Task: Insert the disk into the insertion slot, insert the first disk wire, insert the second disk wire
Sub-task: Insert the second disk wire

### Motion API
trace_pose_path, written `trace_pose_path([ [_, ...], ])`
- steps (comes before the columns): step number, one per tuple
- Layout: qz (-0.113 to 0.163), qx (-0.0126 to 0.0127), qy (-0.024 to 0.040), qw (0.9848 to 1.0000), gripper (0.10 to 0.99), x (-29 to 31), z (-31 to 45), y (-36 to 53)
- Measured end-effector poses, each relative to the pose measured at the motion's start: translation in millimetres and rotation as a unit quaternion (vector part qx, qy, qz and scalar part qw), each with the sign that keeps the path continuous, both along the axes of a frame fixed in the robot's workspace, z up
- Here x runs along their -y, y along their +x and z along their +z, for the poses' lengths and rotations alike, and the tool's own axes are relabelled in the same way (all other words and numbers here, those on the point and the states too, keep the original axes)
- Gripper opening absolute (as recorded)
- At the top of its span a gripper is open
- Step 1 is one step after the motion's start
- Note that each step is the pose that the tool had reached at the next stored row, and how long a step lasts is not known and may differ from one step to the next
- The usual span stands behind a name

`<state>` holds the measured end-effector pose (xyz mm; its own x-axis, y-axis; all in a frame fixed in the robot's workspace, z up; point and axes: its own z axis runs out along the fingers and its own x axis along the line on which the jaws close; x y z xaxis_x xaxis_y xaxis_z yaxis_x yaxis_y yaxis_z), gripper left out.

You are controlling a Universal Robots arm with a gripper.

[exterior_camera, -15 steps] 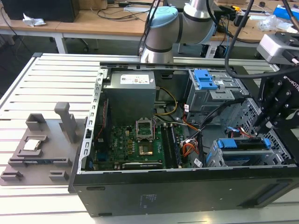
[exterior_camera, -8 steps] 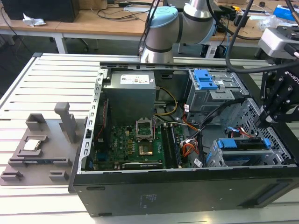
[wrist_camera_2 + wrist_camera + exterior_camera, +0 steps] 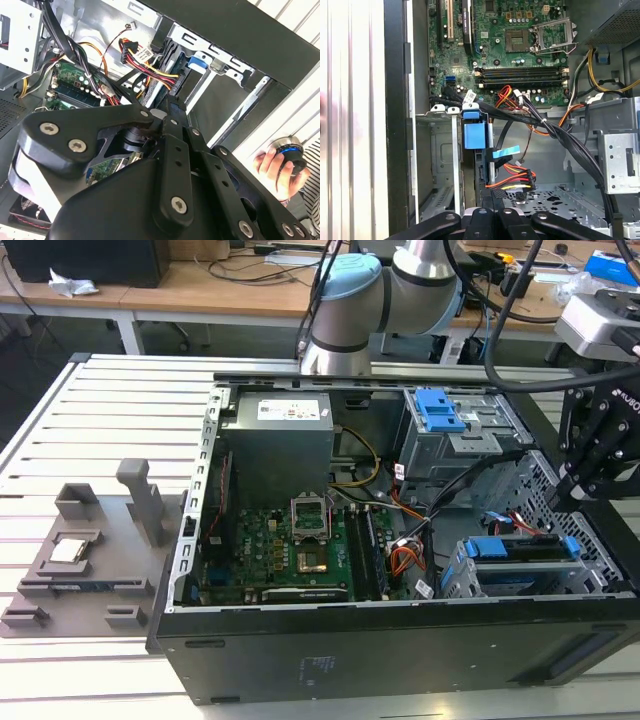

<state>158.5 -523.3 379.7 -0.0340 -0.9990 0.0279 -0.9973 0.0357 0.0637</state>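
the gripper (image 3: 492,204) is closed, holding nothing, above one red-yellow-black wire bundle (image 3: 517,180) just behind the one disk (image 3: 520,547). the disk sits blue-framed in the insertion slot (image 3: 462,578). one taller blue-latched cage (image 3: 440,410) stands beside it. one white label (image 3: 288,410) marks the power supply (image 3: 275,455), its print unreadable.
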Motion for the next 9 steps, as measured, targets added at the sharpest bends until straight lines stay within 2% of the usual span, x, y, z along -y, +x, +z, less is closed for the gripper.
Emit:
trace_pose_path([
  [9,0.0,0.0,0.0,1.0,0.114,0.0,0.3,0.0],
])
